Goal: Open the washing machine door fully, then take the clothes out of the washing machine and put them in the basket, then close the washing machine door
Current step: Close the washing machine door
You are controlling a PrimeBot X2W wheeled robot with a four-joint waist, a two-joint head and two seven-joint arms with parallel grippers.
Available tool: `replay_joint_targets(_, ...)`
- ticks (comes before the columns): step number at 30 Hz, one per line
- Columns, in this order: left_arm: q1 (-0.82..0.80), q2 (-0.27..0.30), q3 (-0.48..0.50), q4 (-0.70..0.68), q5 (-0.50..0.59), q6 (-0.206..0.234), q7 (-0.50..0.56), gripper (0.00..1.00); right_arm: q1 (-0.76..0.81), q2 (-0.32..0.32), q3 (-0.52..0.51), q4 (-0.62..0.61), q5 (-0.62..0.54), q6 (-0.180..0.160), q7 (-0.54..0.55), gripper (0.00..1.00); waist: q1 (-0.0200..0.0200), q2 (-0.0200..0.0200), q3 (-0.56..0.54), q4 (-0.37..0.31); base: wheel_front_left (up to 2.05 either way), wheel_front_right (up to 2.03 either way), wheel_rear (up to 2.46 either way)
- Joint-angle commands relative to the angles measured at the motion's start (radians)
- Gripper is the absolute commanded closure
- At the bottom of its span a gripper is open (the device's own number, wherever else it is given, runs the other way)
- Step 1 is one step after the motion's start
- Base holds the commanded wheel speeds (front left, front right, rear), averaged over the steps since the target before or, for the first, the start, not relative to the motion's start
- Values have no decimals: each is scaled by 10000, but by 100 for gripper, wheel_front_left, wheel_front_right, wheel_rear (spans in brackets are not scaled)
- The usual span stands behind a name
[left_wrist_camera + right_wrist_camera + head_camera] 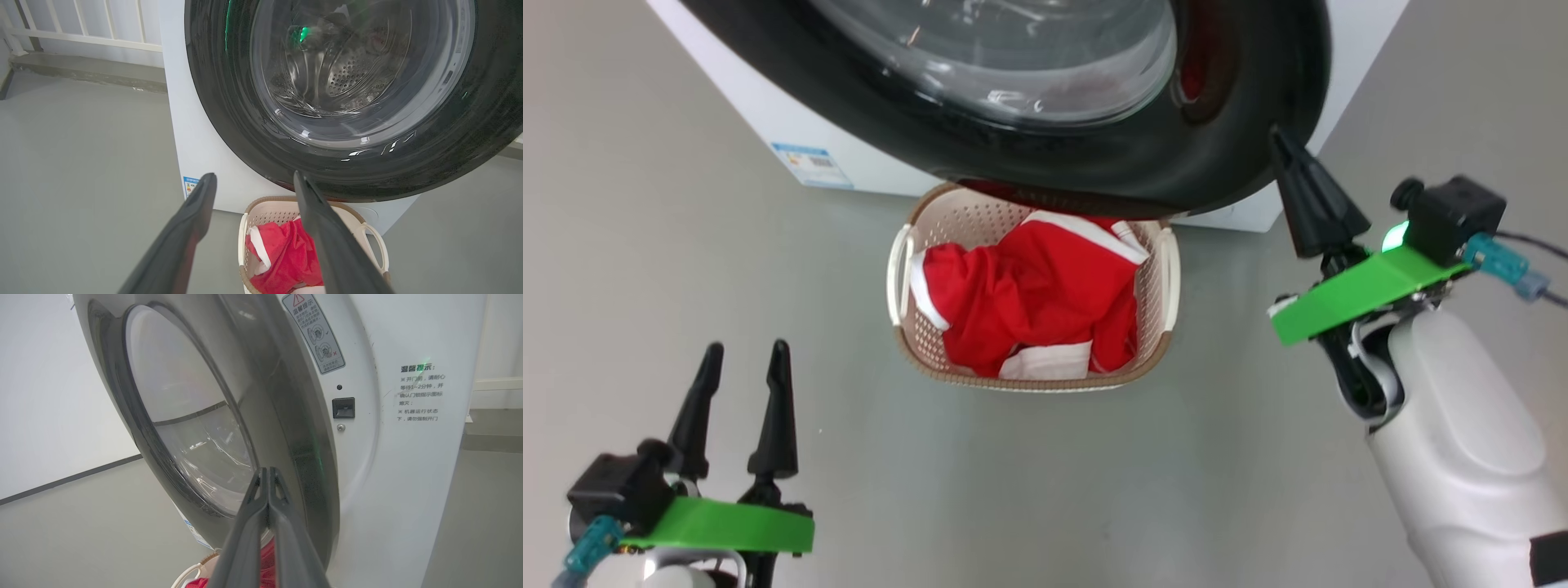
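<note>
Against the white washing machine (756, 110), the washing machine door (1094, 167) stands ajar above the basket (1029, 382) on the floor, where the clothes (1029, 286) lie. My right pincer (1282, 145), pressed shut and empty, sits at the door's free rim. I judge a steady push square toward the latch is best, with my wide-open, empty left pincer (746, 351) held low and clear.

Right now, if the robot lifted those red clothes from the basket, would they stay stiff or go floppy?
Probably floppy: the red clothes lie crumpled in soft folds, slumped against the walls of the basket. Likely light for their size, since the cloth looks thin. Parts would probably dangle, because it is a loose heap, not folded.
</note>
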Motion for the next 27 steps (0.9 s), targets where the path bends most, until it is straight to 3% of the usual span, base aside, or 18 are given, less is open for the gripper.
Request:
replay_joint_targets(1,-315,202,274,-258,-87,-31,-122,0,-255,119,158,-152,12,16,-72,100,0,0,218,174,0,0,0)
replay_joint_targets(27,-1314,121,-458,-725,-318,-31,-122,0,-3028,-19,-1292,203,-111,16,-72,100,0,0,1846,877,0,0,0)
